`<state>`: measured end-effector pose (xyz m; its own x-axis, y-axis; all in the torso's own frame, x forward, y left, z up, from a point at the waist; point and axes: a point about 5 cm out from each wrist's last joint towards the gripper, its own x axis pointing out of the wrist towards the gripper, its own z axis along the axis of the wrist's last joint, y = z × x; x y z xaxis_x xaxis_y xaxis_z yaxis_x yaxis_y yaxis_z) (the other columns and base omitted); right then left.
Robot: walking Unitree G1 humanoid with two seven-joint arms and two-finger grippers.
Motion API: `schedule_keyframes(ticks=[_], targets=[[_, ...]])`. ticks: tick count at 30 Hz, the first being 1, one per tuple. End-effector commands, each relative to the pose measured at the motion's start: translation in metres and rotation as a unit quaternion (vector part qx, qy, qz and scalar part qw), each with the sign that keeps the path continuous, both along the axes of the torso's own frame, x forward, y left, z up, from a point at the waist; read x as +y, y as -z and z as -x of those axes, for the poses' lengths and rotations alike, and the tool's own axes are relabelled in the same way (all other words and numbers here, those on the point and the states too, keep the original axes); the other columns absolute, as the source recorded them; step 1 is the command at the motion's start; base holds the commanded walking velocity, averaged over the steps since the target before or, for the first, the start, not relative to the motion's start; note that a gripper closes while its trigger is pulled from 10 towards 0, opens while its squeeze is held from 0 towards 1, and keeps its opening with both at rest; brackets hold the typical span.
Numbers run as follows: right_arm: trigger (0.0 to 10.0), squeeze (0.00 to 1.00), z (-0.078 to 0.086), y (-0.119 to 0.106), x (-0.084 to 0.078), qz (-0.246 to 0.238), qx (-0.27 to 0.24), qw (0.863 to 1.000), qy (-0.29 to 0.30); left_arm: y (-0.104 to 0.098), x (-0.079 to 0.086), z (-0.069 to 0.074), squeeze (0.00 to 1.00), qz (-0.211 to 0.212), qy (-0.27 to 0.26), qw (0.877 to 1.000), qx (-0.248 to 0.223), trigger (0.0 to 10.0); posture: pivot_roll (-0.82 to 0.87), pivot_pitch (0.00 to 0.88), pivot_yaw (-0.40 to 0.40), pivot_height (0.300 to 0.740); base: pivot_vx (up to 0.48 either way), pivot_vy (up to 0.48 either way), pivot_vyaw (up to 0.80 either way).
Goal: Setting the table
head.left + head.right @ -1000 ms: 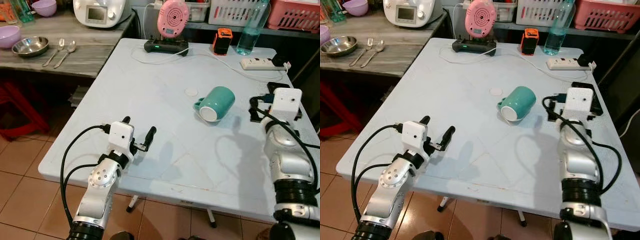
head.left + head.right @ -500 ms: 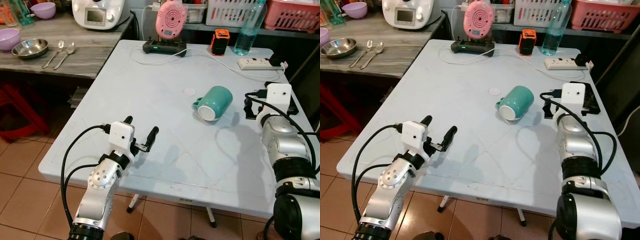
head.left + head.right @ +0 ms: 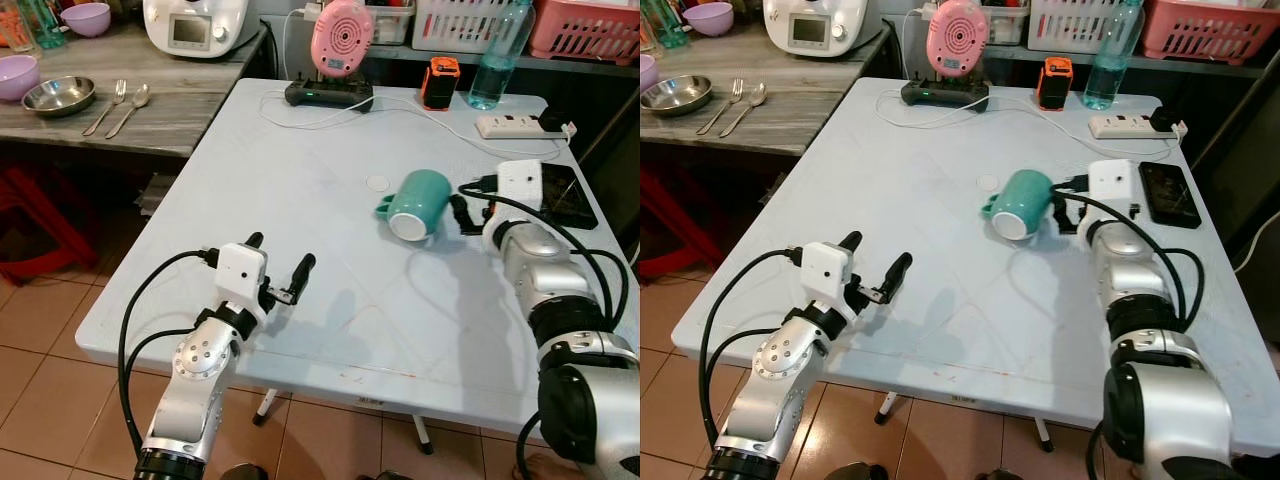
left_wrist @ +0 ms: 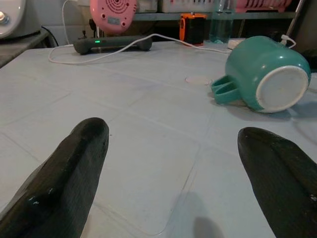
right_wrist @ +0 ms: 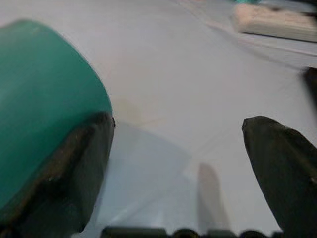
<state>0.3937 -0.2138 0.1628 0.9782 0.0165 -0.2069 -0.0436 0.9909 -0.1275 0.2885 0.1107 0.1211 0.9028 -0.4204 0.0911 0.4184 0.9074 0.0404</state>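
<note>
A green mug [image 3: 418, 203] lies on its side near the middle of the pale blue worktop [image 3: 300, 180]. Its white bottom faces the robot and its handle points to the robot's left.

The right claw [image 5: 178, 163] is right beside the mug, on the mug's right side. Its two black fingers are spread wide. One finger [image 5: 74, 168] touches the round green side of the mug. The other finger [image 5: 282, 163] is out in the open over the worktop, with nothing on it. The claw does not hold the mug.

The left claw [image 3: 274, 268] hangs over the near left edge of the worktop, well apart from the mug. Its fingers [image 4: 64, 183] are wide apart too, and it holds nothing.

A small white disc [image 3: 377, 183] lies on the worktop just beside the mug's handle.
</note>
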Motion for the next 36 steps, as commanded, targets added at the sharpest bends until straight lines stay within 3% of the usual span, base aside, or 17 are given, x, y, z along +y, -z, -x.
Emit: schedule_keyframes(ticks=[1, 8, 11, 20, 23, 27, 34, 36], targets=[[10.0, 0.00, -0.001, -0.001, 0.010, -0.007, -0.003, 0.999, -0.039, -0.001, 0.000, 0.001, 0.00, -0.003, 0.000, 1.000, 0.000, 10.0, -0.04, 0.109, -0.002, 0.740, 0.000, 0.000, 0.00], [10.0, 0.00, 0.011, 0.012, 0.036, -0.007, 0.017, 0.983, -0.183, -0.001, -0.002, 0.000, 0.00, -0.004, 0.002, 1.000, -0.001, 10.0, -0.05, 0.105, -0.001, 0.740, 0.000, 0.000, 0.00], [10.0, 0.00, 0.015, 0.013, 0.040, -0.008, 0.020, 0.977, -0.213, -0.001, -0.002, -0.001, 0.00, -0.004, 0.001, 1.000, -0.001, 10.0, -0.05, 0.105, -0.001, 0.740, 0.000, 0.000, 0.00], [10.0, 0.00, 0.018, -0.008, 0.034, 0.020, -0.031, 0.972, -0.231, 0.000, -0.001, -0.002, 0.00, -0.010, -0.013, 1.000, 0.000, 10.0, -0.05, 0.104, -0.005, 0.740, 0.000, 0.000, 0.00], [10.0, 0.00, 0.021, -0.037, 0.029, 0.029, -0.090, 0.968, -0.233, 0.000, -0.001, -0.003, 0.00, -0.010, -0.015, 1.000, 0.000, 10.0, -0.05, 0.103, -0.007, 0.740, 0.000, 0.000, 0.00], [10.0, 0.00, 0.023, -0.057, 0.022, 0.044, -0.133, 0.963, -0.229, 0.000, -0.001, -0.004, 0.00, -0.011, -0.016, 1.000, 0.000, 10.0, -0.05, 0.101, -0.005, 0.740, 0.000, 0.000, 0.00], [10.0, 0.00, 0.020, -0.052, 0.017, 0.057, -0.132, 0.952, -0.271, 0.000, -0.003, -0.005, 0.00, -0.011, -0.012, 1.000, 0.000, 10.0, -0.05, 0.098, -0.004, 0.740, 0.000, 0.000, 0.00], [10.0, 0.00, 0.015, -0.049, 0.016, 0.031, -0.118, 0.954, -0.274, -0.001, -0.003, -0.006, 0.00, -0.011, -0.013, 1.000, -0.001, 10.0, -0.05, 0.096, -0.003, 0.740, 0.000, 0.000, 0.00]])
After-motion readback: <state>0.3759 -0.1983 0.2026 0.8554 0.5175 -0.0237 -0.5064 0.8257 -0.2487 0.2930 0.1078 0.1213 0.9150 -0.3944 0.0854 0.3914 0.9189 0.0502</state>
